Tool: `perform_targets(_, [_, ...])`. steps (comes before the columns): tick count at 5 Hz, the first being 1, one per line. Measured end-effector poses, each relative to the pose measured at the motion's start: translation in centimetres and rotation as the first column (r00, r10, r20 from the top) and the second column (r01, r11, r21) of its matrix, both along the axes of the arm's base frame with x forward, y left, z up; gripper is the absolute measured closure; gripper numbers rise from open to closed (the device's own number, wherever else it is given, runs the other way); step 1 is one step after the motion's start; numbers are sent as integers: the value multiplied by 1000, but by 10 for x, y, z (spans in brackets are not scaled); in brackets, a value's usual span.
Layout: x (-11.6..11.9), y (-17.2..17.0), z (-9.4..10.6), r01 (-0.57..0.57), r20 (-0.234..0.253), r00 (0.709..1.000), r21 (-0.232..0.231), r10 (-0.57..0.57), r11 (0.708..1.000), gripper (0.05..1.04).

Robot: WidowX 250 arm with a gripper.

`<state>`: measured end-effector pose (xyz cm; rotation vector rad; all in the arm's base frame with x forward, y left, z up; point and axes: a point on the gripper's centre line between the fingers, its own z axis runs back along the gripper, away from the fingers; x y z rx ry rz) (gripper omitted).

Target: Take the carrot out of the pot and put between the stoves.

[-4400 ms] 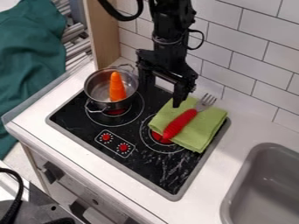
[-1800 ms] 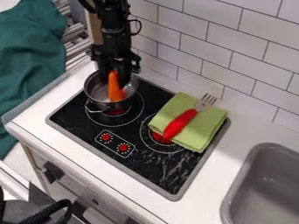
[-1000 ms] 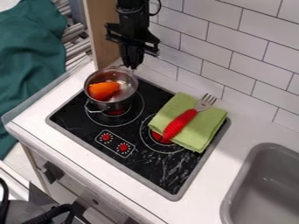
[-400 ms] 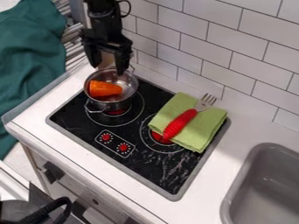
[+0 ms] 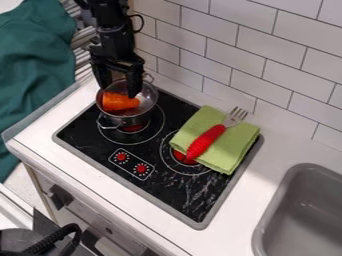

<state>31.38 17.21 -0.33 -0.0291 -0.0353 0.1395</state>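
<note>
White bench runs the length of the scene: a tiled wall behind, a long front edge falling away toward the camera. Black stovetop set into it, pale rim all round; the widest uncovered patch is its near corner, below the towel. A narrow black lane lies between the left burner and right burner; knob panel just off its near end. Grey sink at right, with a white strip between its rim and the stovetop. Arm enters from the top edge, upper left, and hangs steeply over the pot. Folded green towel covers part of the right burner and laps the stovetop's far rim. Metal pot stands at the left burner, one handle toward the camera, one toward the wall. Claw points down at the pot's mouth, open, fingers well spread. Red-handled fork slants across the towel, tines toward the wall. Carrot lies on its side inside the pot, below the claw.
</note>
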Motion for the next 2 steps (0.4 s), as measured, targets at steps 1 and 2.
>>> perform_targets(1, [1, -1, -5, 21, -4, 1000, -9, -21, 1000, 82])
perform_targets(2, [-2, -2, -15, 21, -28, 999, -23, -21, 1000, 82])
